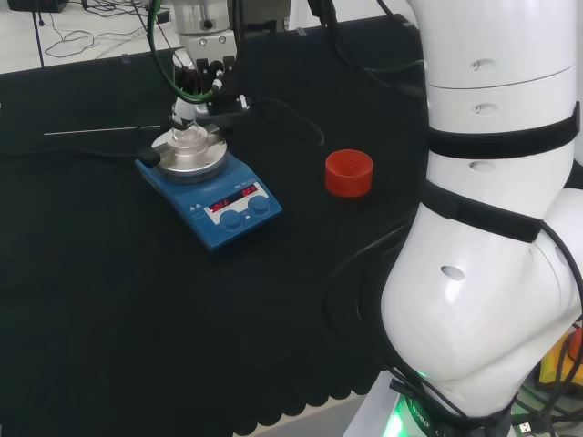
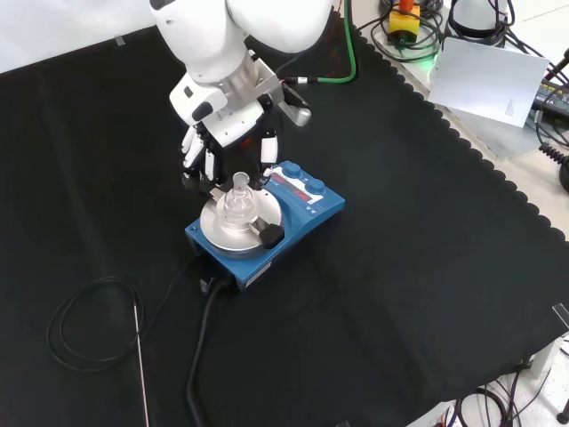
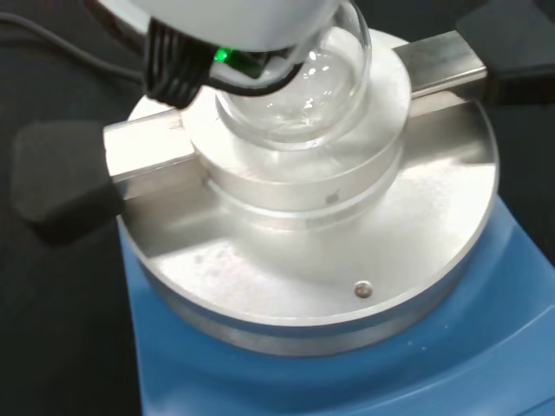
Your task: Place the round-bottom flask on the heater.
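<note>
The clear round-bottom flask sits upright in the well of the round metal block on the blue heater. Two black-handled bars stick out from the block's sides. My hand hangs just above and behind the flask. Its fingers point down, fairly straight, on either side of the flask's neck. I see no finger curled round the glass. The palm hides the flask's neck in the wrist view.
A red ribbed ring stand rests on the cloth to the right of the heater in the head view. A thin metal rod and a looped black cable lie beyond the heater. My white arm link stands at the right.
</note>
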Controlling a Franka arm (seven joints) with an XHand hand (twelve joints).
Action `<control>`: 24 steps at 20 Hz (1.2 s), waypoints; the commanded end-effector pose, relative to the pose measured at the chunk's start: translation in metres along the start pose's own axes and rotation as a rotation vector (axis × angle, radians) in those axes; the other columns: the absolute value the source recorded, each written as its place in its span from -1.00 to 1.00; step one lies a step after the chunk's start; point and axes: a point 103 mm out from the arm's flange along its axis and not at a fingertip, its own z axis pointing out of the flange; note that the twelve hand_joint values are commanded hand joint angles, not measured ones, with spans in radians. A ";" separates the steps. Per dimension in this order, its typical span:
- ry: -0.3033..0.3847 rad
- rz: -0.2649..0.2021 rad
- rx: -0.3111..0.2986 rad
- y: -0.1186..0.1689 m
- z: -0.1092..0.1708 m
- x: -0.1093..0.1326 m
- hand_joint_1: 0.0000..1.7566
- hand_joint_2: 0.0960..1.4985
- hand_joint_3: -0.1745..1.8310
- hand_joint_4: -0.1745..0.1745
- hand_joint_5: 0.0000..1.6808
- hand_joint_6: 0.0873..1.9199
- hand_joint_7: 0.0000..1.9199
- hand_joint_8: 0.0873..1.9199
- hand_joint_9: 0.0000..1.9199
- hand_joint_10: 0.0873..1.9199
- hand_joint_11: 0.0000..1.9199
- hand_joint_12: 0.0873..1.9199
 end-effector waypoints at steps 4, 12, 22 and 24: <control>0.052 -0.002 0.065 0.003 0.007 -0.015 0.13 0.02 -0.38 -0.11 0.08 -0.15 -0.67 -0.30 -0.35 -0.39 -0.47 0.33; 0.051 0.010 0.091 -0.005 -0.003 -0.023 -0.01 -0.24 -0.19 -0.38 -0.45 -0.31 -0.82 -0.29 -0.49 -0.33 -0.59 0.37; 0.077 0.042 0.039 -0.052 -0.029 -0.047 -0.04 -0.25 -0.22 -0.34 -0.55 -0.52 -0.86 -0.28 -0.53 -0.30 -0.65 0.39; 0.078 0.061 0.030 -0.065 -0.033 -0.055 -0.04 -0.25 -0.22 -0.35 -0.55 -0.53 -0.86 -0.28 -0.53 -0.29 -0.66 0.40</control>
